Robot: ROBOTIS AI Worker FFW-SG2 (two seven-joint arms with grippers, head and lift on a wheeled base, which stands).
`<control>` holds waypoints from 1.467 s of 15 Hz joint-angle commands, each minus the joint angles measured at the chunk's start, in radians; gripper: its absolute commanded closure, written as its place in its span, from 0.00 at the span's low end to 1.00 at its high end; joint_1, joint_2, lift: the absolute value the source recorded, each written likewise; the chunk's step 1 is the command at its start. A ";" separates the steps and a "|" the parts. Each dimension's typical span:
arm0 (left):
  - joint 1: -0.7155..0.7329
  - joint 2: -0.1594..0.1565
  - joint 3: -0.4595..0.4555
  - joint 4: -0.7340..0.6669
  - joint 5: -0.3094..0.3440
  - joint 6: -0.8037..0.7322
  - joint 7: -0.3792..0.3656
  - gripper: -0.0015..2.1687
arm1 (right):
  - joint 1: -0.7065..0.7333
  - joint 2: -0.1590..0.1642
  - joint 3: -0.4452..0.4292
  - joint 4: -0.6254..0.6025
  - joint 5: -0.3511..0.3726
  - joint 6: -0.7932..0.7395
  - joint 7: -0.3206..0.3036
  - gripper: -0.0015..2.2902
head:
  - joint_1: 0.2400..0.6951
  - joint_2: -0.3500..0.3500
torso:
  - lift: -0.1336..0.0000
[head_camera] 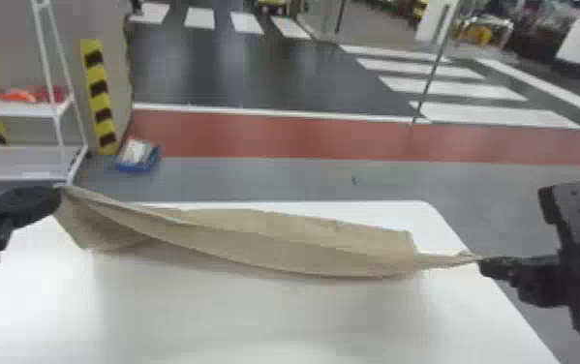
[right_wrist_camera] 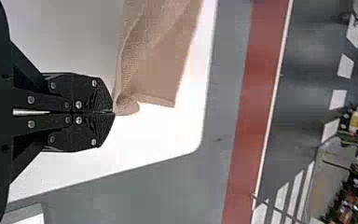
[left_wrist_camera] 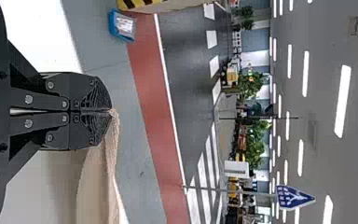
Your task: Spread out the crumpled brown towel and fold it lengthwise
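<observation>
The brown towel (head_camera: 254, 242) is stretched from side to side above the white table, sagging in the middle, with long folds along it. My left gripper (head_camera: 58, 189) holds its left corner at the left of the head view; in the left wrist view the same gripper (left_wrist_camera: 111, 111) is shut on the towel (left_wrist_camera: 95, 186). At the right, my right gripper (head_camera: 483, 260) grips a narrow, pulled-out end. The right wrist view has this gripper (right_wrist_camera: 113, 113) closed on a bunched tip of the towel (right_wrist_camera: 163, 65), a flap hanging beside it.
The white table (head_camera: 196, 319) lies beneath the towel, its right edge running below my right arm. Beyond it, a blue box (head_camera: 138, 155) is on the floor, and a white shelf rack (head_camera: 22, 162) stands at the left.
</observation>
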 commanded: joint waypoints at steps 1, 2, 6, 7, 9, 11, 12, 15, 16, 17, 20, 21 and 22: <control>0.217 -0.002 0.094 -0.051 0.051 -0.170 -0.025 0.67 | 0.194 0.073 -0.059 -0.093 -0.033 -0.093 0.016 0.94 | 0.87 0.18 | 0.07; 0.282 -0.010 0.133 -0.052 0.069 -0.253 -0.054 0.67 | 0.264 0.091 -0.076 -0.113 -0.048 -0.136 0.030 0.94 | 1.00 0.20 | 0.07; 0.440 -0.010 0.236 -0.011 0.086 -0.499 -0.180 0.67 | 0.390 0.116 -0.160 -0.125 -0.085 -0.231 0.062 0.94 | 1.00 0.24 | 0.07; 0.447 -0.008 0.248 0.005 0.084 -0.517 -0.203 0.67 | 0.392 0.121 -0.172 -0.124 -0.085 -0.237 0.076 0.94 | 1.00 0.23 | 0.07; 0.438 -0.001 0.267 0.011 0.063 -0.505 -0.216 0.67 | 0.363 0.119 -0.180 -0.105 -0.085 -0.240 0.080 0.94 | 1.00 0.22 | 0.07; 0.374 0.001 0.259 0.023 -0.034 -0.471 -0.253 0.67 | 0.252 0.116 -0.169 -0.046 -0.062 -0.191 0.093 0.94 | 1.00 0.23 | 0.07; 0.329 0.003 0.259 0.037 -0.052 -0.440 -0.279 0.67 | 0.194 0.110 -0.146 -0.004 -0.037 -0.157 0.100 0.94 | 1.00 0.24 | 0.07; 0.194 0.039 0.187 0.118 -0.138 -0.305 -0.318 0.67 | 0.042 0.099 -0.062 0.117 0.049 -0.087 0.103 0.94 | 1.00 0.26 | 0.07; 0.147 0.053 0.158 0.159 -0.167 -0.250 -0.333 0.67 | 0.002 0.099 -0.041 0.152 0.067 -0.081 0.103 0.94 | 1.00 0.26 | 0.07; 0.116 0.062 0.138 0.192 -0.189 -0.222 -0.342 0.67 | -0.042 0.099 -0.018 0.197 0.087 -0.068 0.103 0.94 | 1.00 0.27 | 0.07; 0.009 0.087 0.078 0.287 -0.268 -0.143 -0.374 0.67 | -0.159 0.098 0.036 0.327 0.153 -0.068 0.123 0.94 | 1.00 0.29 | 0.07; -0.021 0.096 0.060 0.310 -0.293 -0.115 -0.388 0.67 | -0.200 0.098 0.053 0.375 0.167 -0.068 0.126 0.94 | 1.00 0.29 | 0.07; -0.048 0.111 0.043 0.334 -0.304 -0.087 -0.396 0.67 | -0.245 0.098 0.070 0.418 0.182 -0.068 0.134 0.94 | 1.00 0.29 | 0.07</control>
